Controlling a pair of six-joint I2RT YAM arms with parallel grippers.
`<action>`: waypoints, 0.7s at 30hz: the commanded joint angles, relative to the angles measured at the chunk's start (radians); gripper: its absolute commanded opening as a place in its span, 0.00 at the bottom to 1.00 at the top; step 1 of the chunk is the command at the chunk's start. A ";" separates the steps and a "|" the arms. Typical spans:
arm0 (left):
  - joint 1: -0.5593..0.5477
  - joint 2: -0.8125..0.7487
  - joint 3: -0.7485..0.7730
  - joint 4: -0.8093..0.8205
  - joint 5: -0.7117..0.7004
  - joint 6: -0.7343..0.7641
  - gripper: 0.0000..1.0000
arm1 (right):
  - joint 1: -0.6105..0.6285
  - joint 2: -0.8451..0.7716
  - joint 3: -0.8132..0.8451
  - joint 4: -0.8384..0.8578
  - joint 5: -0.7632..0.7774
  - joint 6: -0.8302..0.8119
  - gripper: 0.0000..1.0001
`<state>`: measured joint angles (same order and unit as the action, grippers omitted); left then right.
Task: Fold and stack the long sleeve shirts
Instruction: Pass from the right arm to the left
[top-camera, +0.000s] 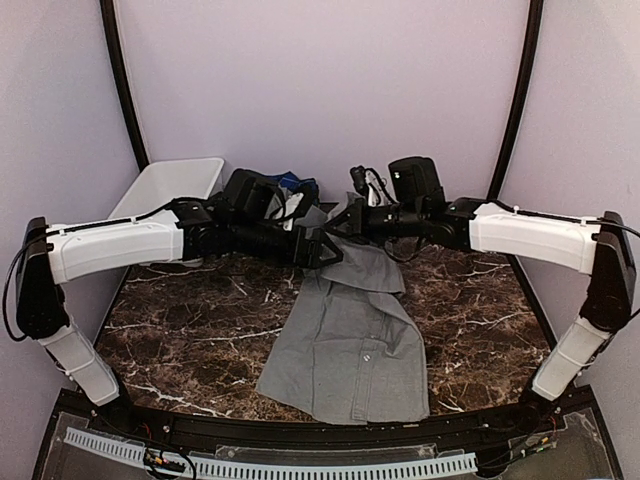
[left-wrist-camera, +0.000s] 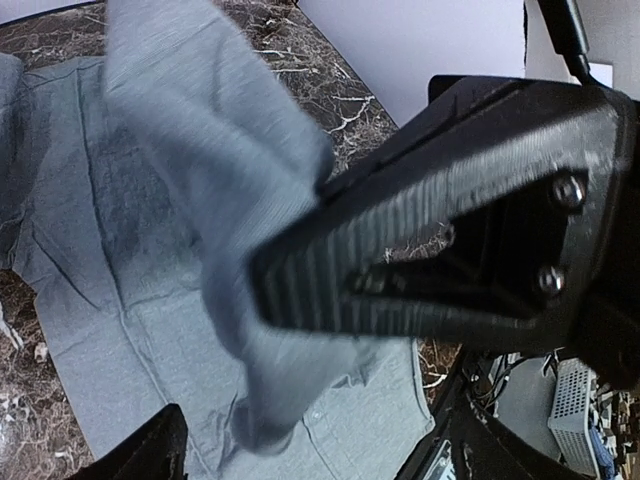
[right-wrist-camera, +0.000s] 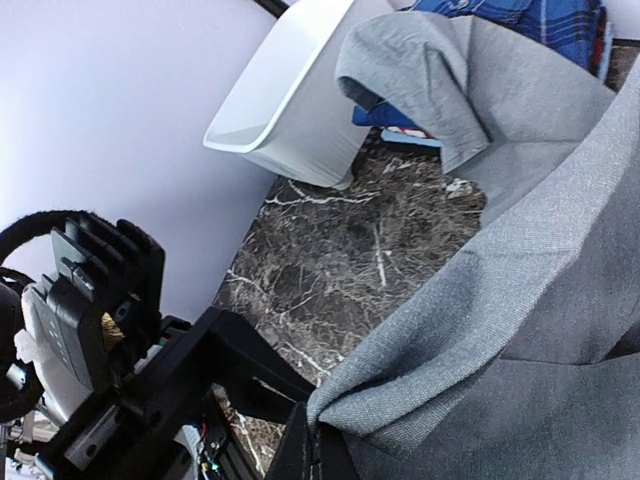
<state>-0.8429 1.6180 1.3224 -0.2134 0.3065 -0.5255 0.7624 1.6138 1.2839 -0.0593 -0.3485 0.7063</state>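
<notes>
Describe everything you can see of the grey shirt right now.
The grey shirt is plain light woven cloth with a button placket. Its lower body lies flat on the marble table, hem toward the near edge; its far end is lifted and bunched. The right gripper pinches a fold there. The left gripper stands open, a loose flap draped against its upper finger.

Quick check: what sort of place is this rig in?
Probably a lab test booth: plain walls enclose one marble-look table, with a grey shirt and a basket set out on it.
</notes>
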 joint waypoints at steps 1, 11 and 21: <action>-0.004 0.018 0.031 0.077 -0.014 0.027 0.90 | 0.041 0.069 0.088 0.124 -0.092 0.061 0.00; -0.003 0.025 0.057 0.063 -0.251 0.001 0.16 | 0.043 0.080 0.112 0.134 -0.100 0.064 0.13; -0.002 -0.098 0.022 -0.069 -0.323 -0.014 0.00 | -0.163 0.006 0.009 -0.029 -0.020 -0.070 0.64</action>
<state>-0.8429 1.6382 1.3525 -0.2337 0.0147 -0.5385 0.6811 1.6558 1.3300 -0.0170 -0.4175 0.7170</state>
